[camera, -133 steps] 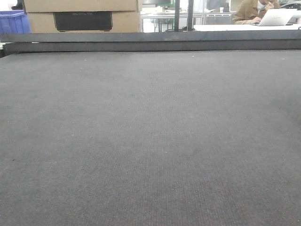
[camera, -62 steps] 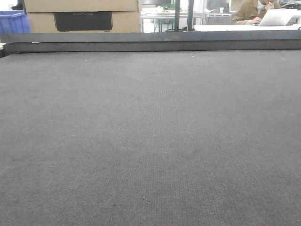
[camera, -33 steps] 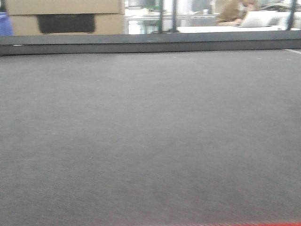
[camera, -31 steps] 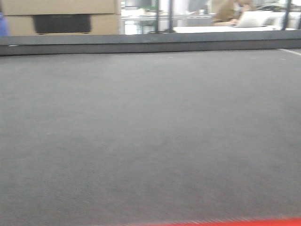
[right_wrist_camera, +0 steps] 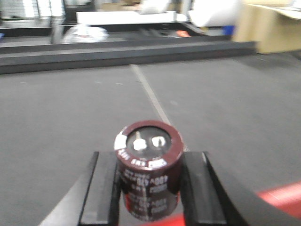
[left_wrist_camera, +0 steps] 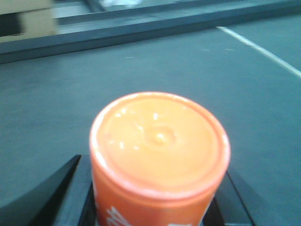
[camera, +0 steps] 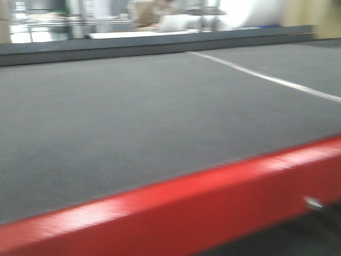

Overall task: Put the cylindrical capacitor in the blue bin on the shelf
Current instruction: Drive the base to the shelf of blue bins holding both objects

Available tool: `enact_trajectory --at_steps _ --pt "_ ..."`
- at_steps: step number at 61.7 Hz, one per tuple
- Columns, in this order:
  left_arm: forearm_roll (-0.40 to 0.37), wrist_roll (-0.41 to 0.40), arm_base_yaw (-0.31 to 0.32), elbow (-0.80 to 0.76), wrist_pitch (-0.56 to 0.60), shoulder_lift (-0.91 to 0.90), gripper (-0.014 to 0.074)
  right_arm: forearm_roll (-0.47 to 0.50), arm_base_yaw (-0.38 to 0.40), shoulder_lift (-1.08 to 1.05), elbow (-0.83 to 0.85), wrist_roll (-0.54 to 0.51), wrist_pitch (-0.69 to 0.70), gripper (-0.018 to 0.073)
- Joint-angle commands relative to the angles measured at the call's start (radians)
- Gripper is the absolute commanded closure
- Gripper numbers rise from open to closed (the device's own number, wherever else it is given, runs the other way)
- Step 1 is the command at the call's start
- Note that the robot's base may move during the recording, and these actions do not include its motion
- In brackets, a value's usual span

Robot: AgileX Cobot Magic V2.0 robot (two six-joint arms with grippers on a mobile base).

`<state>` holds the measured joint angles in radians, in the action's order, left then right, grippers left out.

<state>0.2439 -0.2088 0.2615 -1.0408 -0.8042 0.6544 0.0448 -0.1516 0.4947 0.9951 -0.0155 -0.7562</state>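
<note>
The cylindrical capacitor (right_wrist_camera: 149, 176), dark maroon with pale print and two silvery terminals on top, stands upright between the black fingers (right_wrist_camera: 101, 188) of my right gripper (right_wrist_camera: 149, 157), which is shut on it above the grey mat. My left gripper (left_wrist_camera: 155, 179) is shut on an orange cylinder with a round orange cap (left_wrist_camera: 159, 136), its black fingers (left_wrist_camera: 56, 188) showing on either side. Neither the blue bin nor the shelf is in view. The front view shows neither gripper.
A grey mat (camera: 133, 112) spreads ahead, with a red front edge (camera: 213, 197) and a white line (camera: 266, 79) running across it. A dark raised rail (camera: 106, 50) closes its far side. Cardboard boxes (right_wrist_camera: 273, 28) stand at the far right.
The front view has swung sideways. The cardboard boxes slid out to the left, and the red edge and white line came into sight.
</note>
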Motion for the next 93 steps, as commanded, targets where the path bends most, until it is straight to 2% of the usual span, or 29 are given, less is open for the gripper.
enact_trajectory --at_steps 1,93 --pt "-0.003 -0.004 0.005 0.002 0.015 -0.005 0.0707 -0.008 0.0 -0.006 0.003 -0.006 0.032 0.0712" --pt "-0.003 -0.004 0.005 0.002 0.015 -0.005 0.0707 -0.008 0.0 -0.006 0.003 -0.006 0.032 0.0712"
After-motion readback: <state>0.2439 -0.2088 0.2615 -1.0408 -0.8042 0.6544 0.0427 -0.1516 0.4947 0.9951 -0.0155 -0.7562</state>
